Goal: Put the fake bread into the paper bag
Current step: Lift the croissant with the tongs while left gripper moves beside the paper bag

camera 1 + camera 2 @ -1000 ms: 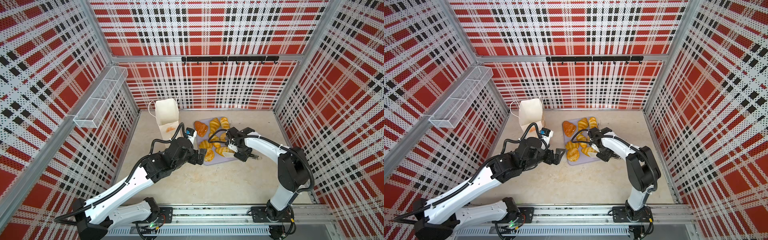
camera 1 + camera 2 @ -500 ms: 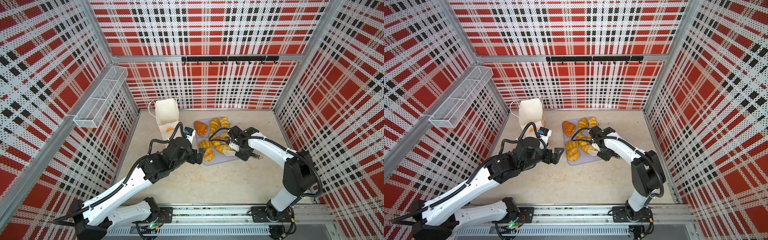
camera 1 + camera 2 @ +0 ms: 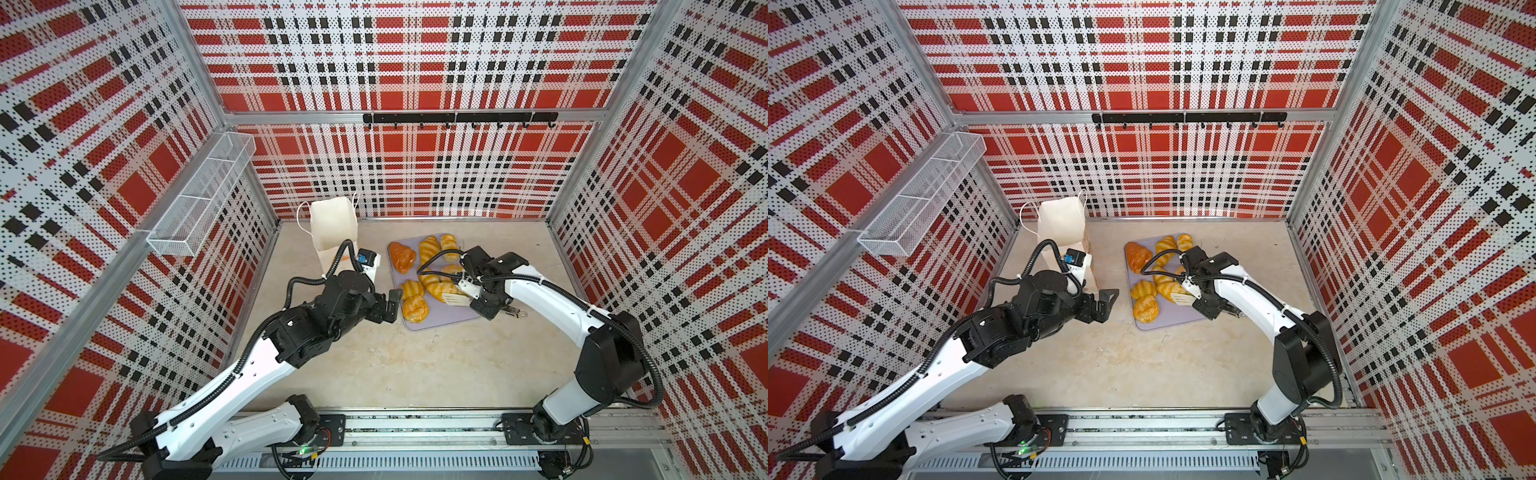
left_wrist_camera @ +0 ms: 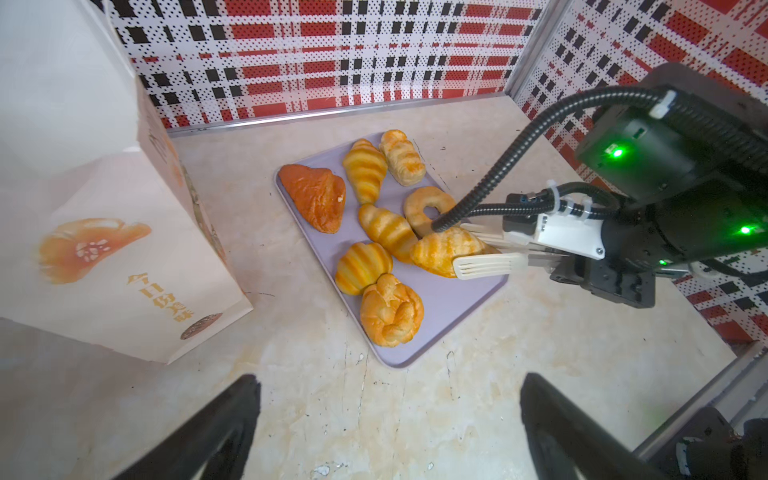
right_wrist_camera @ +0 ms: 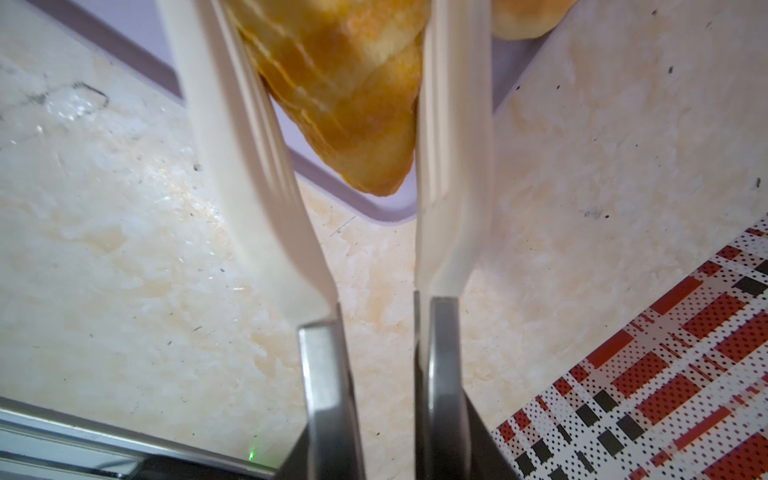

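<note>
All 8 pieces of fake bread (image 3: 428,249) sit on the lilac tray (image 3: 444,318), centre of a top view; none is bagged. The right gripper (image 4: 461,247), with white tong blades, clasps 1 croissant (image 4: 438,255) from both sides. The left gripper (image 4: 388,384) gapes empty, just left of the tray. The paper bag (image 3: 332,224) stands at the tray's upper left. The step in hand looks like the first pick. Next, I judge: lift the croissant clear and carry it over the bag's top.

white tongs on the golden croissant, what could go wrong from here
1. The white fork-shaped tongs pinch only one end of the glossy golden croissant; it could swivel or slip on lifting.
2. It lies against a golden striped roll, which may get dragged.
3. The cream paper bag stands unheld, so it may tip.
</note>
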Robot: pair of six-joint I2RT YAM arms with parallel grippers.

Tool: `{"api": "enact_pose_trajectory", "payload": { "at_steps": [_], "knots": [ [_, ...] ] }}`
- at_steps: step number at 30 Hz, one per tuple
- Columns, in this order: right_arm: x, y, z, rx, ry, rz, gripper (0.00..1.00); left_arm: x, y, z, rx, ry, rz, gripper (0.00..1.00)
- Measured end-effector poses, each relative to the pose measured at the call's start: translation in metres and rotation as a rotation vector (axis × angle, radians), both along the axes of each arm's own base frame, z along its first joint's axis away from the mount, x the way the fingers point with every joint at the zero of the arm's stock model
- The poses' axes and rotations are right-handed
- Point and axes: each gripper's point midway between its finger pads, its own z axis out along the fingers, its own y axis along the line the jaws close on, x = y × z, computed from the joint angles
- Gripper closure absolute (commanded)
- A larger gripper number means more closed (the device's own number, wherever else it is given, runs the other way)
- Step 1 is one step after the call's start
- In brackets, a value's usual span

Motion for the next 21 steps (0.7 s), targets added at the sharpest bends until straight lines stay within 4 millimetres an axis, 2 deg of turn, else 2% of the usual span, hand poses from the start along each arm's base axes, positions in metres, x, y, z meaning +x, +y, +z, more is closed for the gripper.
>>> {"api": "enact_pose_trajectory", "payload": {
  "at_steps": [14,21],
  "knots": [
    [0.017,0.034,0.035,0.189,-0.069,-0.012,0.75,0.005,0.055,0.040,-0.052,-0.090,0.151,0.01],
    [0.024,0.053,0.055,0.294,-0.095,-0.019,0.76,0.004,0.090,0.044,-0.046,-0.104,0.264,0.01]
  ]
}}
